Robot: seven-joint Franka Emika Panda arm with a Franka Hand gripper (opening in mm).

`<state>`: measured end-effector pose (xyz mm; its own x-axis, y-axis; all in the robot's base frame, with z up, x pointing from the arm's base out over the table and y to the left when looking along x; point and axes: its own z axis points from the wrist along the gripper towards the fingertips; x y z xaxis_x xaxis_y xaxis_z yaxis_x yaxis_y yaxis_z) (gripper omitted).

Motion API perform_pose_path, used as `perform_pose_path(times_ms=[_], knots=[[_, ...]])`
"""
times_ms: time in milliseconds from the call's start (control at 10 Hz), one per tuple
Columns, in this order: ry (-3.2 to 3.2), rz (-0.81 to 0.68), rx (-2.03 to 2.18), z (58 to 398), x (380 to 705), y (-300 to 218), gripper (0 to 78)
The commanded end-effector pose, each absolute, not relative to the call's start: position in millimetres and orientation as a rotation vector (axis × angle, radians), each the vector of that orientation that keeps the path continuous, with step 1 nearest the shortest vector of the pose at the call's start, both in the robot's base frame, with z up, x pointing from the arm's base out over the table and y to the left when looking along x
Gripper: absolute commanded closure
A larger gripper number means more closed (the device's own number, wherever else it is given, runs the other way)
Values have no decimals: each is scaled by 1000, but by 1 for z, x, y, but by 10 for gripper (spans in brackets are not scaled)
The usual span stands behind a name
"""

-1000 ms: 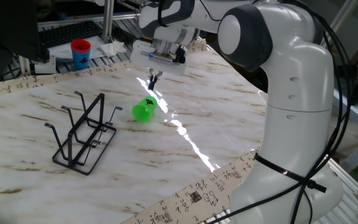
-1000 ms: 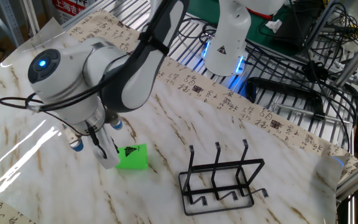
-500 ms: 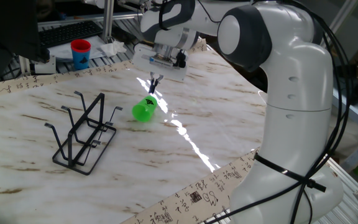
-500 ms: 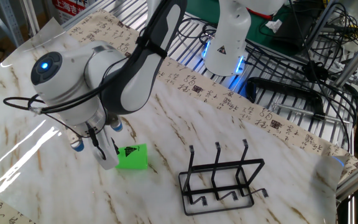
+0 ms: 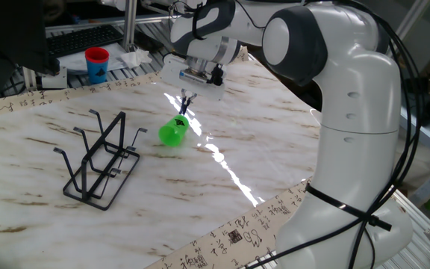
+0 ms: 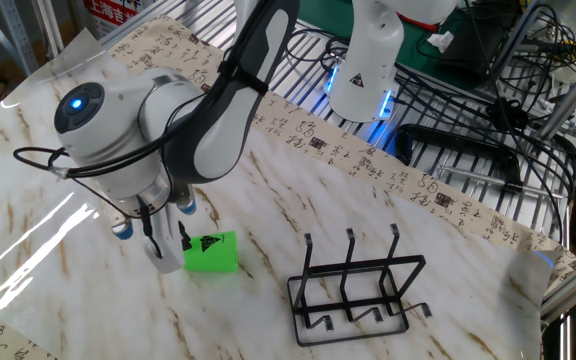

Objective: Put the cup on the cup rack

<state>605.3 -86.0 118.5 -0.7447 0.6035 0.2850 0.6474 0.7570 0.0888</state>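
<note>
The bright green cup [image 5: 172,133] lies on its side on the marble-patterned table, right of the black wire cup rack [image 5: 99,161]. My gripper [image 5: 184,104] hangs just above and behind the cup, pointing down, and does not hold it. In the other fixed view the gripper [image 6: 167,250] sits right beside the cup [image 6: 212,252], its fingers slightly apart with nothing between them. The cup rack [image 6: 358,285] stands upright with nothing on its pegs, a short way from the cup.
A red cup with a blue band [image 5: 96,64] stands on a ledge past the table's far edge. The robot's white base [image 5: 349,142] fills the right side. Metal grating and cables [image 6: 468,110] lie beyond the table.
The gripper and wrist have shifted slightly, sinking a little over the cup. Cup and rack have not moved.
</note>
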Motion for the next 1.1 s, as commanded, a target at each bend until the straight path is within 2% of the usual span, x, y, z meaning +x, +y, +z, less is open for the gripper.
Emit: perform_pose_path(times_ms=[100,1100], knots=[[-2698,-260,-1040,119,606,-87,776],[-2642,-232,-1126,119,606,-87,776]])
